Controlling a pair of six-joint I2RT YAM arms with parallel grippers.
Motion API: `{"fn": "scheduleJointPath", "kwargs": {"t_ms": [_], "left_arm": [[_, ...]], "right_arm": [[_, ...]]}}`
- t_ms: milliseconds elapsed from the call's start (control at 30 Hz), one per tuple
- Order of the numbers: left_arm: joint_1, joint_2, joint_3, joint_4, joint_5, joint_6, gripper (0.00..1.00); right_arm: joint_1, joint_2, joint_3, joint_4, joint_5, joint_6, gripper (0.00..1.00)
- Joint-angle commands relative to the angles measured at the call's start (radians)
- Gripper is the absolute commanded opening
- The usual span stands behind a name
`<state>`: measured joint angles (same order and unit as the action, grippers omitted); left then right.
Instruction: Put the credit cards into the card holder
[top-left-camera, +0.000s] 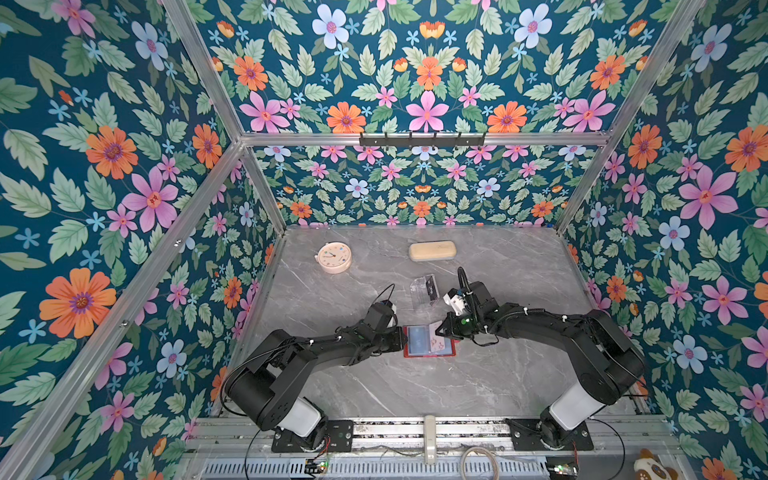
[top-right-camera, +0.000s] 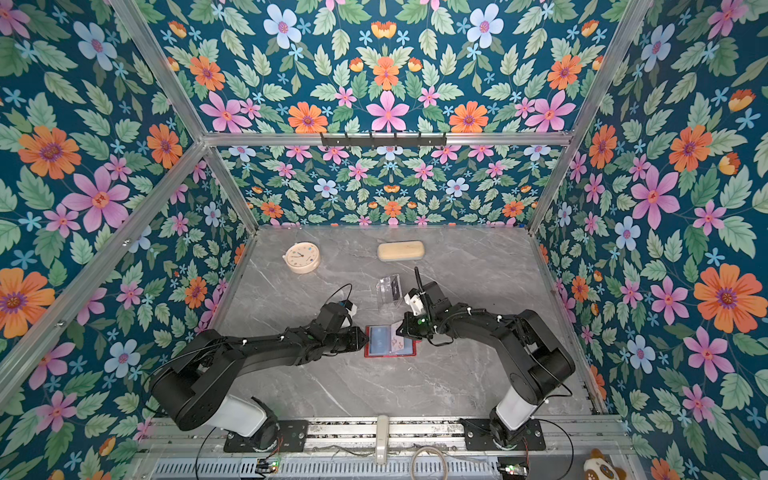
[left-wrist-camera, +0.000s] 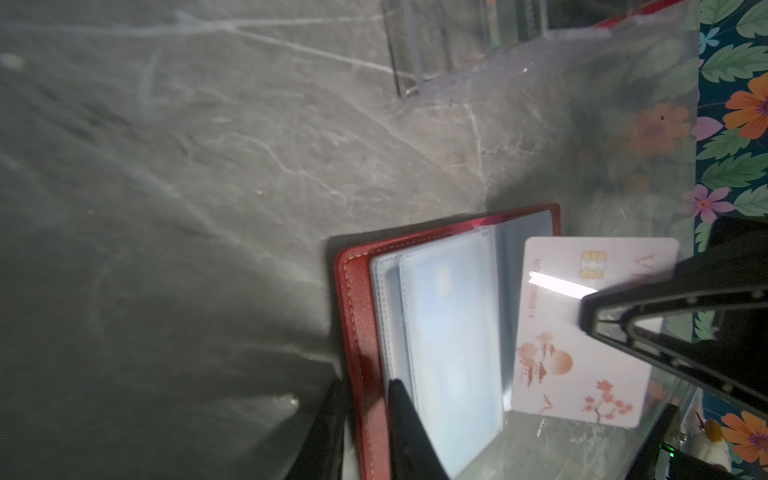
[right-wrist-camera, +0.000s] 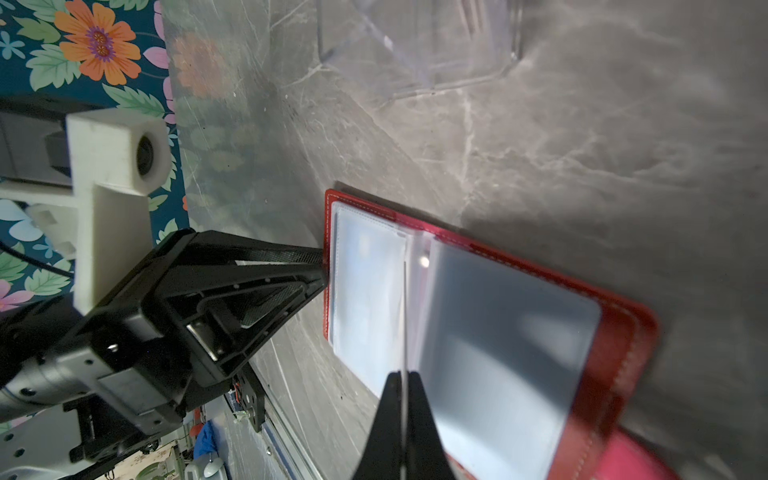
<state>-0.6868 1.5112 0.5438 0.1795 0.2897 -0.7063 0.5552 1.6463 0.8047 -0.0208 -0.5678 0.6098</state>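
The red card holder (left-wrist-camera: 353, 299) lies open mid-table (top-left-camera: 374, 395), toward the front edge. The left gripper's (left-wrist-camera: 365, 384) jaws straddle its cover edge (pinching yet? can't tell). The right gripper (right-wrist-camera: 403, 386) is clamped on the pale card (left-wrist-camera: 552, 332) over the sleeves. Best to pin the cover firmly and slide slowly.

Red card holder (left-wrist-camera: 355, 311) with white stitching; pale pink card (left-wrist-camera: 552, 299) printed with orange blossoms; grey marbled table (top-left-camera: 415, 386); teal floral walls (top-left-camera: 104, 166); beige case (top-left-camera: 432, 250).

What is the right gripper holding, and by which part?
The right gripper pinches the pale pink card by its edge near the chip.
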Motion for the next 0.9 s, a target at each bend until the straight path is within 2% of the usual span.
{"fn": "scheduleJointPath", "kwargs": {"t_ms": [0, 167, 867], "left_arm": [[0.001, 0.001, -0.004, -0.015, -0.014, -0.004, 0.21], [-0.001, -0.004, -0.010, -0.024, -0.027, -0.005, 0.20], [-0.005, 0.001, -0.018, -0.044, -0.050, -0.008, 0.10]], "right_arm": [[0.002, 0.003, 0.007, 0.032, -0.015, 0.020, 0.00], [0.001, 0.054, 0.012, 0.051, -0.027, 0.032, 0.00], [0.001, 0.066, 0.005, 0.094, -0.066, 0.054, 0.00]]}}
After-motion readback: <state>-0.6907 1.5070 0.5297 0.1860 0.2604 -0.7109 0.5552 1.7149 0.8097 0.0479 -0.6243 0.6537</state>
